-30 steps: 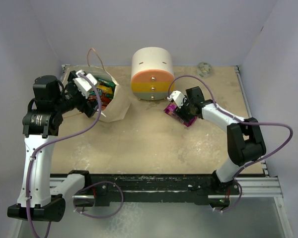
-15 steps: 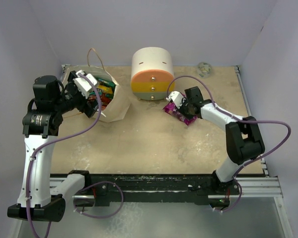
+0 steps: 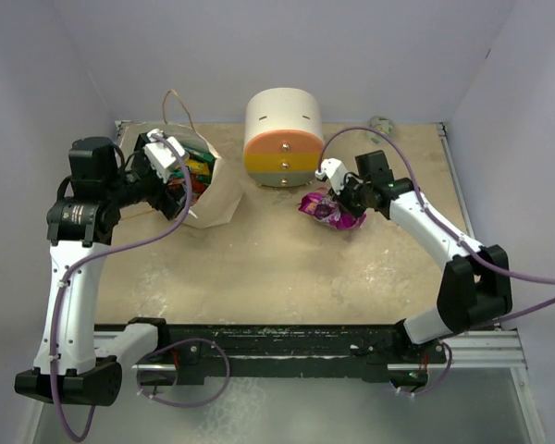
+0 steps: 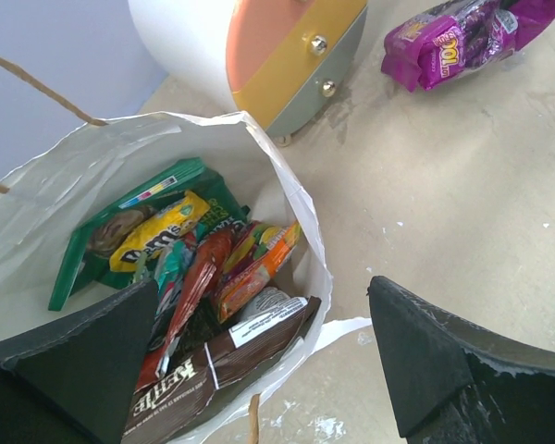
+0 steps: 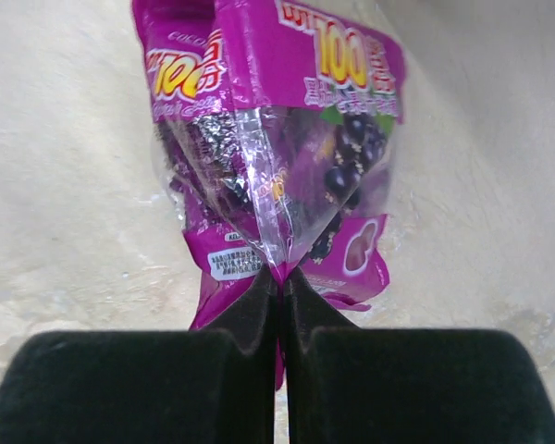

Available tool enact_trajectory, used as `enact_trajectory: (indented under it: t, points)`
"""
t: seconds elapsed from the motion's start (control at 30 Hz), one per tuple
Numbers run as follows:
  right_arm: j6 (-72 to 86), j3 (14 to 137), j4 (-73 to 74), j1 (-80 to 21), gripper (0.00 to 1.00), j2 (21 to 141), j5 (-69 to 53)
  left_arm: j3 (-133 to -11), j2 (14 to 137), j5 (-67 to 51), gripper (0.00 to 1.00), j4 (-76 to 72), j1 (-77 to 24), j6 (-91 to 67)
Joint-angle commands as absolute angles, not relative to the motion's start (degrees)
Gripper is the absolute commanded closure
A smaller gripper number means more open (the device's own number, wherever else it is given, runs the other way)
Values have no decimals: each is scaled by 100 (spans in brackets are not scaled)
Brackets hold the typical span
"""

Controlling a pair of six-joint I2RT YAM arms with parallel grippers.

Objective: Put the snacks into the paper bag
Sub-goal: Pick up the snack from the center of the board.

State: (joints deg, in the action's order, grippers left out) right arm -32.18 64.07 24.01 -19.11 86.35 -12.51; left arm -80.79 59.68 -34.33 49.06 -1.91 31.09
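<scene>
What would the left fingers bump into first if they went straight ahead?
Probably the snacks piled inside the open paper bag, maybe the brown packet nearest them; depth is hard to judge.

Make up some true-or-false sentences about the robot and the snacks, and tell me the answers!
1. The right gripper is pinching the purple packet. True.
2. The left gripper is squeezed shut. False: its jaws stand wide open over the paper bag.
3. The paper bag has nothing in it. False: it holds several snacks, including a yellow M&M's packet.
4. The purple packet is outside the paper bag. True.
</scene>
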Motion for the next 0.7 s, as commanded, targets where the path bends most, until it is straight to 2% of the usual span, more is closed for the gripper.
enact_trajectory:
  t: [0.0, 0.2, 0.4, 0.53, 0.67]
  points:
    - [-3025, 7014, 2640, -1942, 100, 8083, -2204, -8402, 6077, -3839, 3, 4967, -199, 3228]
    - [-2787, 7260, 2792, -1947, 100, 7726, -3107, -8704, 6327, -3865, 5, 5074, -529, 3293]
    - [-2572, 7606, 2852, -1939, 100, 7460, -4069, -8756, 6558, -3613, 5, 5032, -1428, 3517]
    - [-2191, 7774, 2535, -1939, 100, 7299, -4737, -8780, 6773, -4168, 5, 5002, -1574, 3910]
    - [-2044, 8099, 2545, -1942, 100, 7310, -5029, -8698, 6851, -4763, 1, 4823, -1615, 4526]
